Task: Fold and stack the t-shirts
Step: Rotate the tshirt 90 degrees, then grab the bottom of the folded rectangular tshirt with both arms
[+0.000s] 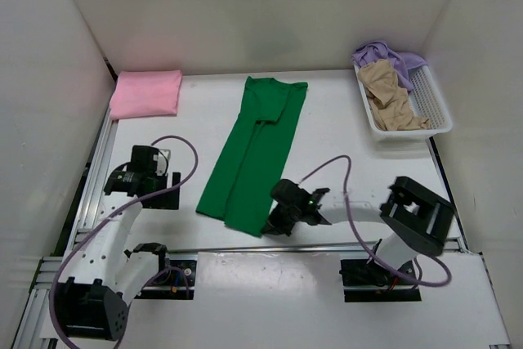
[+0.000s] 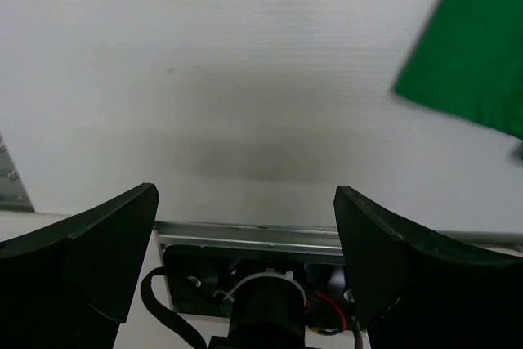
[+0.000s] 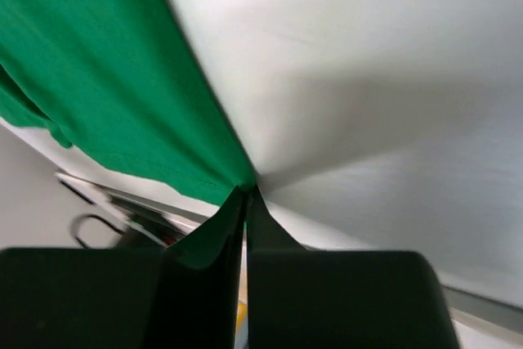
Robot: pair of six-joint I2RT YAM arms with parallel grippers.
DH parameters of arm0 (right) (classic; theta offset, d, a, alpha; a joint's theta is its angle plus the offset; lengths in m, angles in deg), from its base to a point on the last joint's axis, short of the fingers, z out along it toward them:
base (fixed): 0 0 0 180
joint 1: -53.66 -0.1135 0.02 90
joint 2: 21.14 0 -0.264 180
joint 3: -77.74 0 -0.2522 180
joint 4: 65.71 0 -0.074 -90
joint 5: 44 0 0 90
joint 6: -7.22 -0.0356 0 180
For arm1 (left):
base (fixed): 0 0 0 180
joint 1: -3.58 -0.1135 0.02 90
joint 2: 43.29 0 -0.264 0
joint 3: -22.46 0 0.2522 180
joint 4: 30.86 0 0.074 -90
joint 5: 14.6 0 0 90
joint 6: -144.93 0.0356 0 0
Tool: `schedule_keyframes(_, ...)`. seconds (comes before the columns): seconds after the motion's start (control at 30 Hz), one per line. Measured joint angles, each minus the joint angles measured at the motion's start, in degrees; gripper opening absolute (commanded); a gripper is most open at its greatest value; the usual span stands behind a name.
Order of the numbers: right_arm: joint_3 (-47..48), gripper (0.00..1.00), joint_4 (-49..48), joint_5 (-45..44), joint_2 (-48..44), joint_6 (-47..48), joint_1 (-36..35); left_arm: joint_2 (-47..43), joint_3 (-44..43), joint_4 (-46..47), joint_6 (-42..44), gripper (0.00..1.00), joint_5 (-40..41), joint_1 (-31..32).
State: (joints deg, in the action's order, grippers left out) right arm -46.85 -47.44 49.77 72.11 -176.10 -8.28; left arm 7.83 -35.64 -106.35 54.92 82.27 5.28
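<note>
The right gripper [image 3: 245,195] is clamped on what appears to be the near corner of the green t-shirt [image 1: 257,149], which is laid lengthwise mid-table. The left gripper [image 2: 245,194] is held spread over the table [image 2: 245,55], beside it.

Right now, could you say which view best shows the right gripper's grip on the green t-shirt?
Right wrist view: the right gripper is shut on the green t-shirt. From the top its fingers are hard to see; the left wrist sees only a corner of the cloth.

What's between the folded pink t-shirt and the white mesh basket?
Only the dark green cloth t-shirt, folded lengthwise; its far end lies between them. Top external view.
</note>
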Motion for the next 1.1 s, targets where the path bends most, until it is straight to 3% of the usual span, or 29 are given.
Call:
schedule_keyframes(0.1, -7.8, 0.00, 1.4, -0.7, -8.6, 2.7, 0.0, 2.6, 0.6, 1.6, 0.0, 1.00, -0.5, 6.7)
schedule_keyframes(0.13, -9.6, 0.04, 3.2, -1.1, -11.5, 3.9, 0.0, 3.5, 0.5, 2.4, 0.0, 1.00, -0.8, 9.6)
schedule_keyframes(0.23, -11.8, 0.35, 8.9, -3.1, -17.3, 7.4, 0.0, 7.6, -1.4, 3.6, 0.0, 1.00, -1.9, 19.3)
schedule_keyframes(0.3, -12.2, 0.42, 11.5, -4.2, -20.4, 10.4, 0.2, 10.5, -3.6, 4.6, 0.0, 0.93, -3.5, 24.6)
schedule_keyframes(0.43, -11.8, 0.47, 16.1, -6.6, -24.7, 17.2, 0.2, 11.4, -5.9, 8.9, 0.1, 0.99, -6.4, 31.9)
schedule_keyframes(0.57, -11.6, 0.49, 17.7, -7.9, -28.3, 20.3, 0.2, 5.3, -5.8, 15.4, 0.0, 0.99, -11.6, 32.3)
schedule_keyframes(0.63, -11.9, 0.49, 16.6, -7.9, -29.5, 20.4, 0.2, 5.0, -5.7, 17.2, 0.0, 0.95, -12.9, 33.3)
schedule_keyframes(0.73, -13.0, 0.49, 14.3, -8.0, -29.8, 19.9, 0.2, 14.1, -7.4, 16.6, 0.0, 0.92, -14.9, 34.4)
schedule_keyframes(0.9, -13.6, 0.50, 11.1, -8.1, -27.6, 18.7, -0.2, 34.4, -6.3, 15.8, 0.0, 0.87, -20.5, 27.6)
schedule_keyframes(1.1, -13.6, 0.50, 8.9, -7.9, -23.9, 17.7, -2.0, 35.9, -2.4, 12.7, -0.1, 0.77, -23.4, 25.0)
